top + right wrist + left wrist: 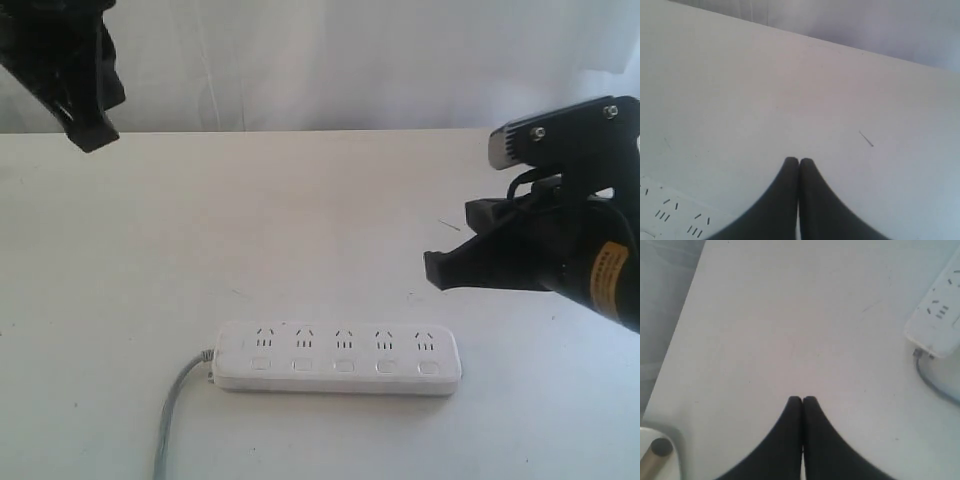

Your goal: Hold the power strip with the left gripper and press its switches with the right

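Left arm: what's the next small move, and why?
Probably open the left gripper and bring it toward the cord end of the power strip. Its fingers are pressed together over the table, well away from the strip, which lies unheld. The right gripper, also shut, is near the other end.

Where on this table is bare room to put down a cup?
Free: the stretch of white table behind the long white plastic power strip, and the corner left of its grey cord. Crowded: right side, under the black two-finger right gripper.
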Controlling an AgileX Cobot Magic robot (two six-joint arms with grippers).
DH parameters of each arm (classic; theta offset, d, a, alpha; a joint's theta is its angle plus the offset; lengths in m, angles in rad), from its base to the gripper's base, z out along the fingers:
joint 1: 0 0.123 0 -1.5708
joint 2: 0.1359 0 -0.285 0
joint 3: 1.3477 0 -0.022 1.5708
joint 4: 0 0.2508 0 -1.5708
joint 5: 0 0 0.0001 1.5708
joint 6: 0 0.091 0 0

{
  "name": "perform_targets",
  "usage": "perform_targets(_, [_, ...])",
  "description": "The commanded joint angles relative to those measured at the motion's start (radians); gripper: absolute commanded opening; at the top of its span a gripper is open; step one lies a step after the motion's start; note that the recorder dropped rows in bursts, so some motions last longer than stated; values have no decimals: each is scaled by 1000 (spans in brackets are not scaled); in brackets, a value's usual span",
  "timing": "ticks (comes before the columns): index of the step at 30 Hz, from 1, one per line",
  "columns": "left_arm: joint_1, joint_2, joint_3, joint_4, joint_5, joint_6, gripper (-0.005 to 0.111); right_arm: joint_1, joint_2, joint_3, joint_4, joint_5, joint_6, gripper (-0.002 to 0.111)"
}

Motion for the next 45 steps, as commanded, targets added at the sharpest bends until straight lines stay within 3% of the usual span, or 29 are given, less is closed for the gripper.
perform_targets(1, [-5, -78, -6, -112, -102, -41, 0, -64, -90, 4, -3, -15, -12, 0])
perform_targets(8, [-5, -215, 83, -280, -298, 19, 0, -178, -287, 4, -3, -17, -12, 0])
perform_targets(18, [-5, -461, 465, -435, -538, 120, 0, -379, -595, 4, -3, -17, -12, 0])
perform_targets(26, [-5, -683, 708, -514, -776, 119, 0, -470, -872, 4, -3, -17, -12, 0])
perform_targets(41, [-5, -671, 795, -526, -742, 119, 0, -475, -1083, 4, -3, -17, -12, 0])
perform_targets(45, [-5, -669, 795, -536, -748, 119, 0, -535, -1083, 0, -3, -24, -12, 0])
